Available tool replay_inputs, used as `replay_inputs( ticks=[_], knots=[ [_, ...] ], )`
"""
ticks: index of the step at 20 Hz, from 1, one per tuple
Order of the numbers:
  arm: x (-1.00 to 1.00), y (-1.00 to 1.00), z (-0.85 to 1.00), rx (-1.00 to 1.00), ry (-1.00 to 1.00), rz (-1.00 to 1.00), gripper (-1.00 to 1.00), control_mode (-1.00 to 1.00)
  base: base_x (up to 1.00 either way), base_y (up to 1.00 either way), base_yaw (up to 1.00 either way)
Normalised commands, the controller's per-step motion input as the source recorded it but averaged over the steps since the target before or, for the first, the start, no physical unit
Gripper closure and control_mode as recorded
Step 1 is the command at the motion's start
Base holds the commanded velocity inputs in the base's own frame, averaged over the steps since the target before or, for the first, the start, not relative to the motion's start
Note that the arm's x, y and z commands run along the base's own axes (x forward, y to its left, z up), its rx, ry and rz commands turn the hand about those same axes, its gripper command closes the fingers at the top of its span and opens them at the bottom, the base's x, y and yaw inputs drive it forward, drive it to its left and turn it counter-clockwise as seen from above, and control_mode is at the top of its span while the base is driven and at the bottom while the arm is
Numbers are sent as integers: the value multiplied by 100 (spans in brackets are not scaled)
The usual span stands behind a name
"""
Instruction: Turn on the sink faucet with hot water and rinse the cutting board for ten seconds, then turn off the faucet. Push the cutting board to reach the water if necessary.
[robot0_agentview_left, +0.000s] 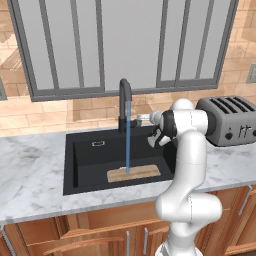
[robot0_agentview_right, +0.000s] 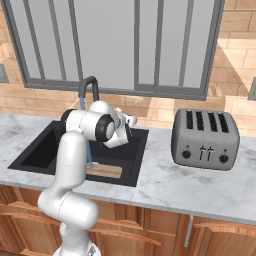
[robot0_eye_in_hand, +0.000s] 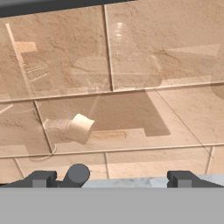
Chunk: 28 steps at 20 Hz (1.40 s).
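Note:
The black gooseneck sink faucet (robot0_agentview_left: 124, 95) (robot0_agentview_right: 89, 85) stands behind the black sink (robot0_agentview_left: 90, 160) (robot0_agentview_right: 40, 150). A thin blue stream of water (robot0_agentview_left: 128, 140) (robot0_agentview_right: 89, 155) falls from its spout onto the light-tan cutting board (robot0_agentview_left: 133, 173) (robot0_agentview_right: 106, 171), which lies flat at the basin's front. My gripper (robot0_agentview_left: 141, 118) (robot0_agentview_right: 131, 120) (robot0_eye_in_hand: 111, 178) hovers just right of the faucet's base, pointing at the back wall. It is open, its fingertips (robot0_eye_in_hand: 41, 178) wide apart. A dark round knob (robot0_eye_in_hand: 78, 173) sits just inside the left tip.
A silver toaster (robot0_agentview_left: 230, 120) (robot0_agentview_right: 205, 140) stands on the marble counter (robot0_agentview_left: 30, 170) right of the sink. A tiled wall (robot0_eye_in_hand: 131, 52) and a grey-framed window (robot0_agentview_left: 125, 40) rise close behind the faucet. A silver overflow plate (robot0_agentview_left: 98, 143) marks the basin's back wall.

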Motion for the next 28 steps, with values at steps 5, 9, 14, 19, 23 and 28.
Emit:
replay_inputs(
  ticks=[5, 9, 14, 19, 23, 28],
  knots=[
    [0, 0, 0, 0, 0, 0, -100, -100, 0, 0, 0],
    [0, 0, 0, 0, 0, 0, -100, -100, 0, 0, 0],
    [0, 0, 0, 0, 0, 0, -100, -100, 0, 0, 0],
    [0, 0, 0, 0, 0, 0, -100, -100, 0, 0, 0],
    [0, 0, 0, 0, 0, 0, -100, -100, 0, 0, 0],
    [0, 0, 0, 0, 0, 0, -100, -100, 0, 0, 0]
  ],
)
